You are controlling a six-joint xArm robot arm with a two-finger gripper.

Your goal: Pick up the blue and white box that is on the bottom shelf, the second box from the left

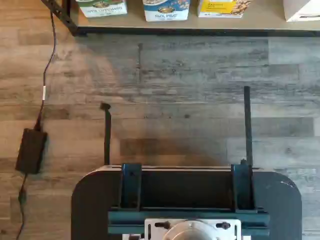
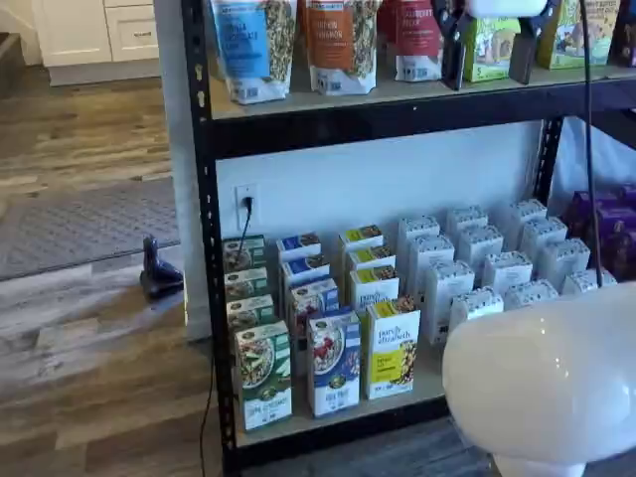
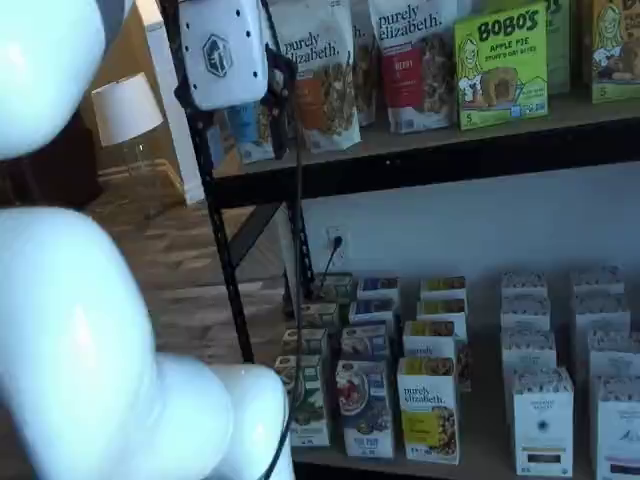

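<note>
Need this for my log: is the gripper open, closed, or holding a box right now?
Gripper: open, with a plain gap showing in a shelf view, and holding nothing.

The blue and white box [image 2: 333, 362] is printed cardboard with a slight sheen. It stands on the bottom shelf [image 2: 298, 425], a matt, light tan board edged by a black painted steel frame [image 2: 202, 229]. The floor [image 1: 190, 80] is wood-look plank, grey-brown and grained. The arm's shell [image 2: 542, 383] is smooth, glossy white plastic. The tool [image 3: 230, 50] has a white plastic body and black fingers.
</note>
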